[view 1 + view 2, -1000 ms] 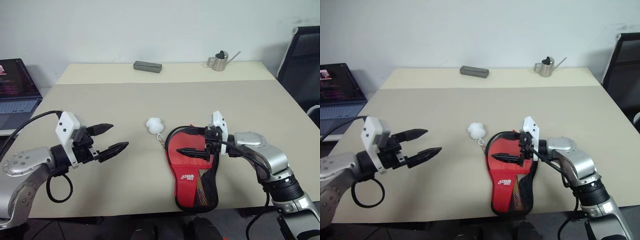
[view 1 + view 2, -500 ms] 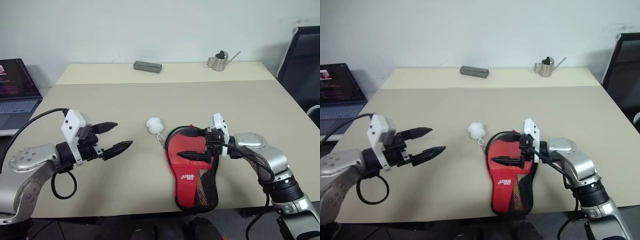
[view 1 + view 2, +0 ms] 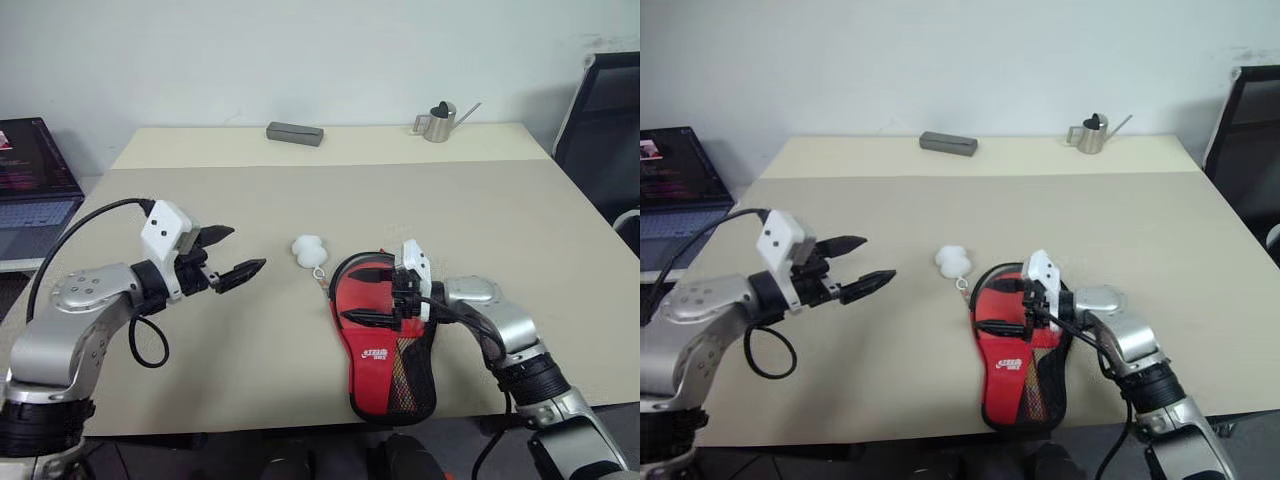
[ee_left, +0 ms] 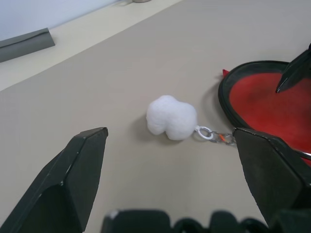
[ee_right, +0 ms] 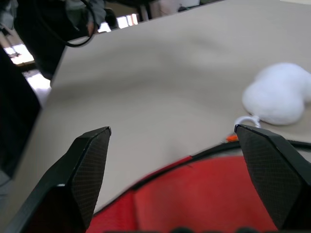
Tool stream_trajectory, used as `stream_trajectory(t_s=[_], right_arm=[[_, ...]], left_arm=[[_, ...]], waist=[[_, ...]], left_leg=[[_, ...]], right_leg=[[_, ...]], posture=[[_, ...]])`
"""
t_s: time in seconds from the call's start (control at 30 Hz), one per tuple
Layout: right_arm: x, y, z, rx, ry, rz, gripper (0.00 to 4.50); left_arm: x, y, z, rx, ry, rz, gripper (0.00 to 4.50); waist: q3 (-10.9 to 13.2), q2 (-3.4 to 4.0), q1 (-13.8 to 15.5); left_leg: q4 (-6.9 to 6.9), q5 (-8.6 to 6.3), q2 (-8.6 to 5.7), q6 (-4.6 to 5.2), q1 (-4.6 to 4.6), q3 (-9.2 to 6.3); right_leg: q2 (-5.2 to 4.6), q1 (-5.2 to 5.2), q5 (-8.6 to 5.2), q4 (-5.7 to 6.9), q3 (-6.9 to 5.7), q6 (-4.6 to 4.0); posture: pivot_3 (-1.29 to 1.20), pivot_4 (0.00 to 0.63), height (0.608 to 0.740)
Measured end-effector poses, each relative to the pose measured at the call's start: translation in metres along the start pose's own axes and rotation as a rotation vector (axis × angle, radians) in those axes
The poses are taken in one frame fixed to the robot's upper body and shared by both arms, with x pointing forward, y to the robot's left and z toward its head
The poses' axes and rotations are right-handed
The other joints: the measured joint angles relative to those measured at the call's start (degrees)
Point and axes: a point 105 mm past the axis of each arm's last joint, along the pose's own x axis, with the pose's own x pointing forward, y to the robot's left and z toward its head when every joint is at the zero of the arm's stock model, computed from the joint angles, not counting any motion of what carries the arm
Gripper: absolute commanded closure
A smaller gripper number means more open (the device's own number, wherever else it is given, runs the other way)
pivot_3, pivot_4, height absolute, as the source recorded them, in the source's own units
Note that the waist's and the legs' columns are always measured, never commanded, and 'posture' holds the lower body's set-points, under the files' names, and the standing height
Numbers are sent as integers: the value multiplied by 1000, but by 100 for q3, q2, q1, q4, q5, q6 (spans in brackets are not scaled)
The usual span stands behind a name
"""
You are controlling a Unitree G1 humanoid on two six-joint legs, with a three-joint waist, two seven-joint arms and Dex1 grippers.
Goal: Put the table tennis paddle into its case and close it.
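Red case (image 3: 385,340) lies near the table's (image 3: 500,210) front edge, long axis toward the robot. Right gripper (image 3: 378,297), jaws apart, hovers over its round end; left gripper (image 3: 232,256), jaws apart, stands well left.

The case (image 3: 385,335) lies at the table's (image 3: 520,230) near edge, a little right of the middle, narrow end at the edge. Its pompom charm (image 3: 309,250) sits just off the case's far-left side, chained to it. The right gripper (image 3: 374,293) hangs over the case's wide end; the left gripper (image 3: 238,254) hovers left of the pompom. Along the far edge, a box (image 3: 295,133) sits near the middle, a watering can (image 3: 437,122) toward the far-right corner. A laptop (image 3: 30,180) stands off the left edge.
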Motion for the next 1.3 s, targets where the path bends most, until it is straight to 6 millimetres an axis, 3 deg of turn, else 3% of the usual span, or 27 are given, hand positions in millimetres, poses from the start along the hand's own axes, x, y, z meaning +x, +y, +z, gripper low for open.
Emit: stream_trajectory(t_s=[0.23,1.3], right_arm=[[-6,-18,-31,-80,92,-99,40],[1,-16,-34,-93,80,-134,40]], left_arm=[[20,0,-2,4,2,-20,0],[123,4,-48,-84,105,-51,0]], waist=[[0,0,0],[-6,-7,-28]], left_leg=[[1,1,-1,-3,1,2],[9,13,-1,-21,51,13]], right_leg=[[0,-1,1,3,1,0],[3,7,0,79,10,2]], posture=[[0,150,740],[0,150,740]])
